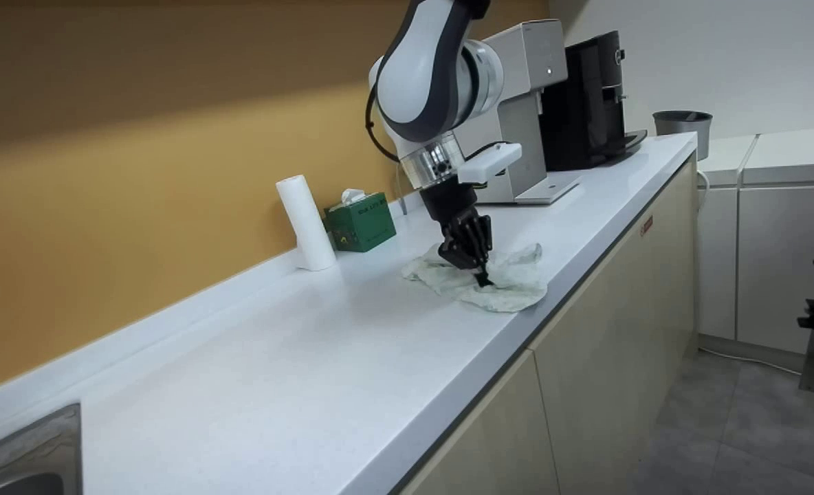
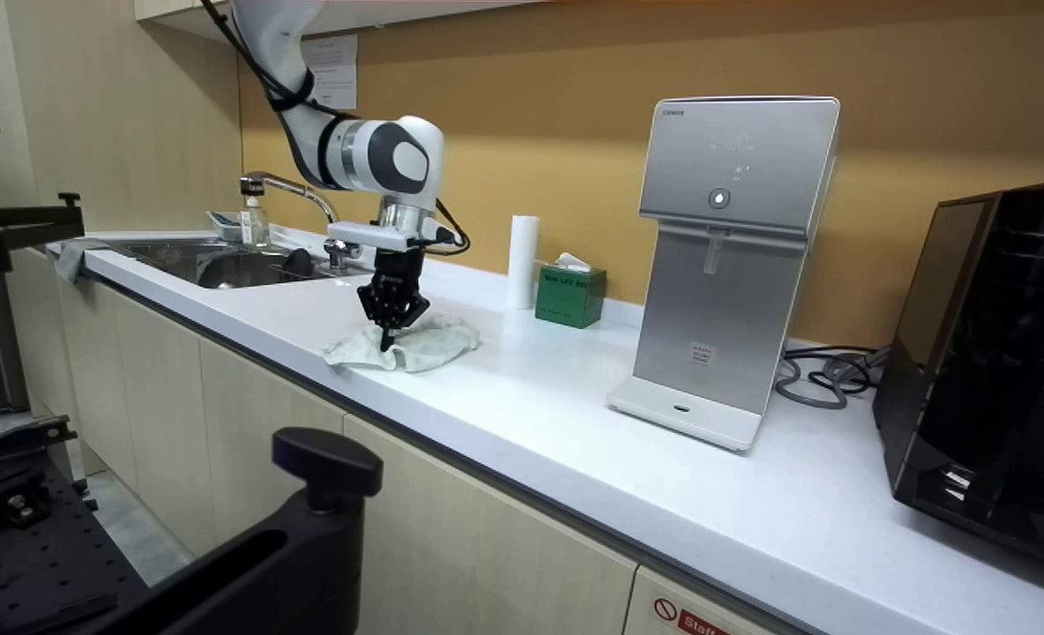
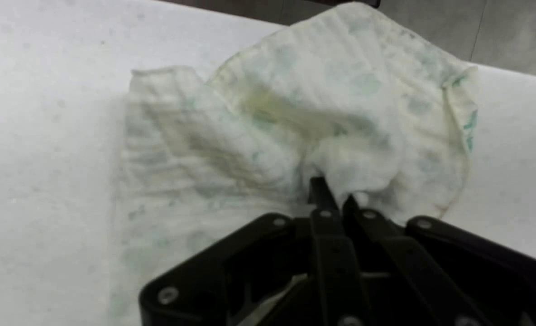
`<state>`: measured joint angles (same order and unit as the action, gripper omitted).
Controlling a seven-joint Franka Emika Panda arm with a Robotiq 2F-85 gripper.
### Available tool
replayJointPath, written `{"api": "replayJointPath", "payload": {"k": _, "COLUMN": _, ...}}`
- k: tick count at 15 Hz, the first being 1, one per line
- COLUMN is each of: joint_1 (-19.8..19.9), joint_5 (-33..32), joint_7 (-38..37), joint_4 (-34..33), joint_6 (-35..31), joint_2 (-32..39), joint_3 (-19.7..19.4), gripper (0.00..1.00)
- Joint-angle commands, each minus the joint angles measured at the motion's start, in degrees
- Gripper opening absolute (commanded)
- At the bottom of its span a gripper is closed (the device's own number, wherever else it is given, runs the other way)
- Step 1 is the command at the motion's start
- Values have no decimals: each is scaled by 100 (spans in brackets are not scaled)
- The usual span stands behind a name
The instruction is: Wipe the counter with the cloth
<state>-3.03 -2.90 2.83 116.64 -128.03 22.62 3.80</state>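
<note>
The cloth (image 1: 517, 282) is pale, whitish-green and crumpled, and lies spread on the white counter (image 1: 276, 371) close to its front edge. It also shows in an exterior view (image 2: 441, 342) and, with green blotches, in the wrist view (image 3: 349, 77). My gripper (image 1: 482, 276) points down into the middle of the cloth. In the wrist view the gripper (image 3: 336, 192) has its fingers close together, with a bunched fold of cloth at the tips. The fingertips are partly hidden by the folds. The gripper (image 2: 387, 339) appears low over the counter in an exterior view.
A paper towel roll (image 1: 307, 223) and a green tissue box (image 1: 362, 221) stand by the wall. A silver water dispenser (image 2: 725, 282) and a black machine (image 2: 998, 379) stand farther along. A sink (image 2: 222, 265) with a faucet is at the opposite end.
</note>
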Motion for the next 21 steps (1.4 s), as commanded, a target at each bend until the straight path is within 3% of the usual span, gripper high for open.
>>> {"api": "replayJointPath", "payload": {"k": 1, "joint_1": -139, "joint_5": 279, "joint_7": 316, "joint_4": 350, "joint_6": 43, "joint_2": -351, "joint_3": 340, "gripper": 1}}
{"api": "replayJointPath", "payload": {"k": 10, "joint_1": -763, "joint_5": 595, "joint_7": 247, "joint_4": 929, "joint_6": -607, "joint_2": -521, "joint_3": 951, "gripper": 1}}
{"api": "replayJointPath", "payload": {"k": 14, "joint_1": -979, "joint_5": 358, "joint_7": 127, "joint_4": 597, "joint_6": -890, "joint_2": -190, "joint_3": 893, "gripper": 1}}
{"api": "replayJointPath", "payload": {"k": 21, "joint_1": -1205, "joint_5": -311, "joint_7": -204, "joint_4": -689, "joint_6": -900, "joint_2": 731, "joint_3": 551, "gripper": 1}}
